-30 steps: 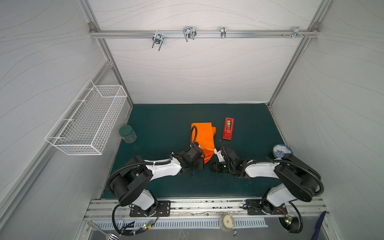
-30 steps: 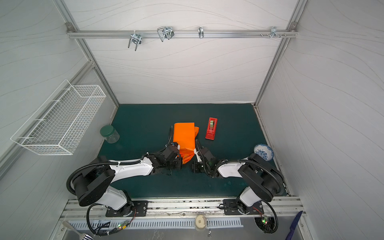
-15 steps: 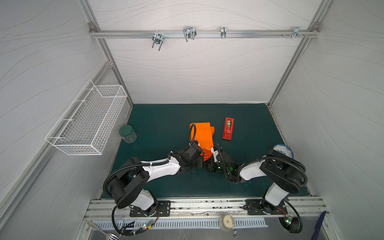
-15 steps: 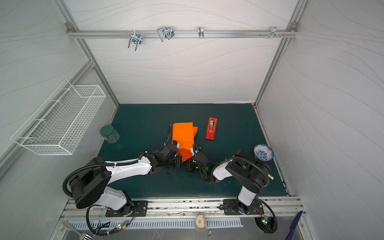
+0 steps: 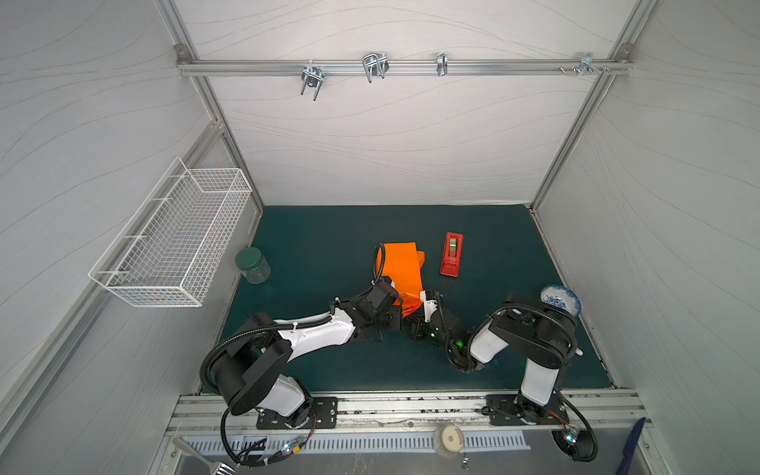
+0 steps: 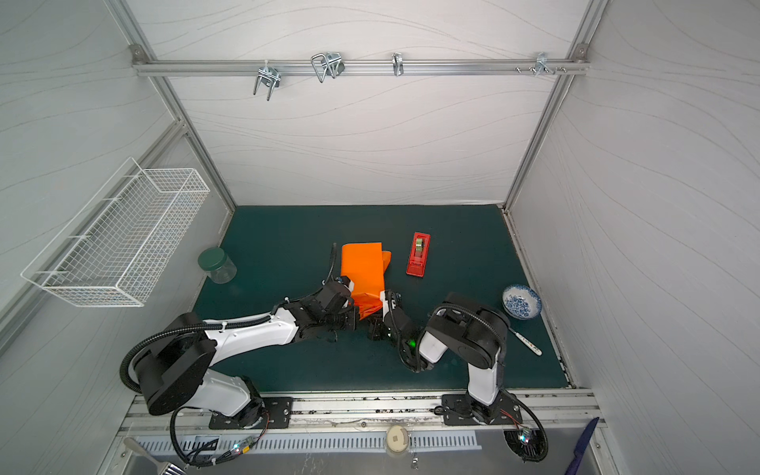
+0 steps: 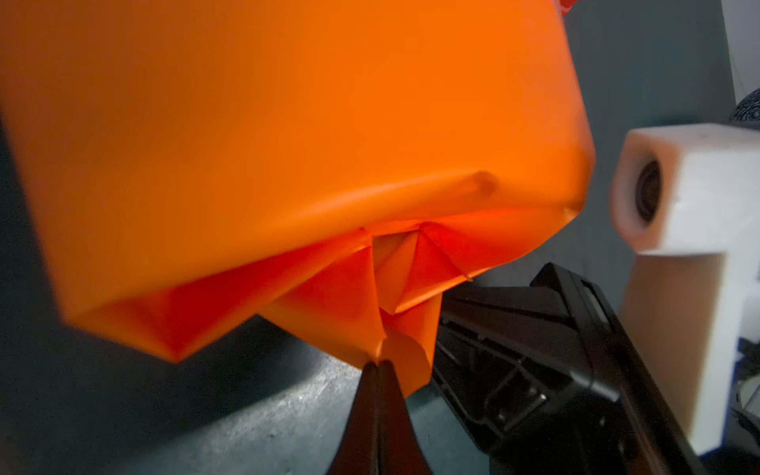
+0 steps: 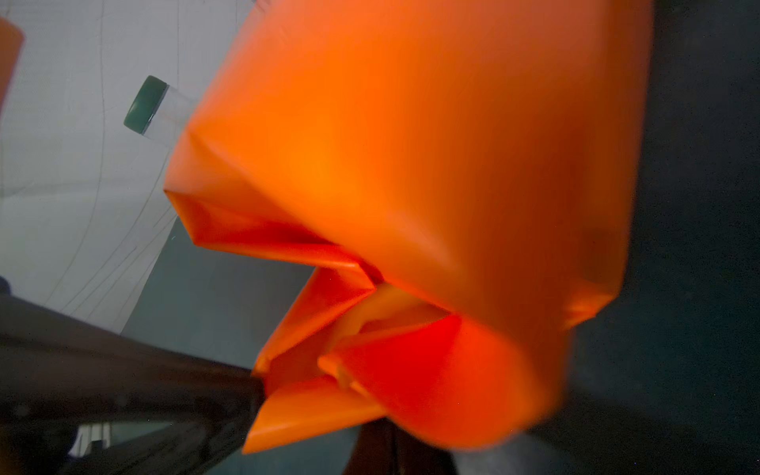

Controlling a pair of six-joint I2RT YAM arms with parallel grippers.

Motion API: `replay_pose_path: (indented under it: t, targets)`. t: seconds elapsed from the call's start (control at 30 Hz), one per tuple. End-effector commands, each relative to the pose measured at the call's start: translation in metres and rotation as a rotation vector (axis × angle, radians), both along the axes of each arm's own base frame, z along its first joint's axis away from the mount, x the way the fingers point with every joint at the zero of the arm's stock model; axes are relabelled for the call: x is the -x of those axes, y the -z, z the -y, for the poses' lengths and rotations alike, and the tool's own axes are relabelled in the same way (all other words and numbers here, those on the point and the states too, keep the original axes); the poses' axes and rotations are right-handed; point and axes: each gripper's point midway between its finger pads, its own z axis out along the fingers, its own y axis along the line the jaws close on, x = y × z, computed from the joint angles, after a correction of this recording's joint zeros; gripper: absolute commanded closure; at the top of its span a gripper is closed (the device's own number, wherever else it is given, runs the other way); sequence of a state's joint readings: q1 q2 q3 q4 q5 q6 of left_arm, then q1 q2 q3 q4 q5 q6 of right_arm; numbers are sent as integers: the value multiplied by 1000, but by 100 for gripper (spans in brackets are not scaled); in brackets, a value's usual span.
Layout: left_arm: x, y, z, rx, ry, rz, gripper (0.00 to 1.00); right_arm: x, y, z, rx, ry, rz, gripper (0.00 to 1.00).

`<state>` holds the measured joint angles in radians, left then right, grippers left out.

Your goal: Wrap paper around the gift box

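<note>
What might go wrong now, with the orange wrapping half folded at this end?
The left end effector pinches only a flap tip of the paper; it may tear or slip. The right end effector sits very close, so they might bump. The folds gape and may spring open.

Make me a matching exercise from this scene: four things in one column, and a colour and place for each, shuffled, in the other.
1. paper
2. tape dispenser
3. jar
4. bowl

A. blue and white, near the right edge of the mat
B. red, just right of the paper
C. green lid, near the mat's left edge
D. orange, mid-mat

Pairs: 1-D, 2-B, 3-C, 4-A
</note>
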<state>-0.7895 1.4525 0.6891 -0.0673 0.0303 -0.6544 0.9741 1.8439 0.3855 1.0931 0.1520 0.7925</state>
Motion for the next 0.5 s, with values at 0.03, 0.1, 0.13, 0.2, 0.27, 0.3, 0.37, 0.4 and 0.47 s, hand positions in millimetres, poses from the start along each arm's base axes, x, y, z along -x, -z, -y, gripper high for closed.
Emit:
replay_pose_path:
  t: [0.03,0.1,0.13,0.2,0.27,0.3,0.37,0.4,0.47]
  targets:
    - [-11,-31,7,49,10,62,86,-11,-3,7,13,35,72,97]
    - [-11,-37,5,49,14,78,78,-13,-5,7,17,36,86,98]
    - [-11,-39,3,45,17,85,71,-14,-7,6,15,36,93,98]
    - [-11,-46,-2,32,30,115,58,-16,-9,6,13,35,107,98]
    - [-11,-57,-10,5,40,169,47,-17,-11,6,14,34,115,98]
    - [-12,-62,-15,-15,42,197,43,-17,-11,6,15,35,119,98]
    - [-16,-77,-28,-63,38,276,35,-19,-11,7,18,40,121,98]
    - [-19,-85,-33,-80,34,315,32,-19,-11,8,16,44,120,98]
    - [-26,-102,-42,-127,26,409,28,-19,-7,9,22,46,115,99]
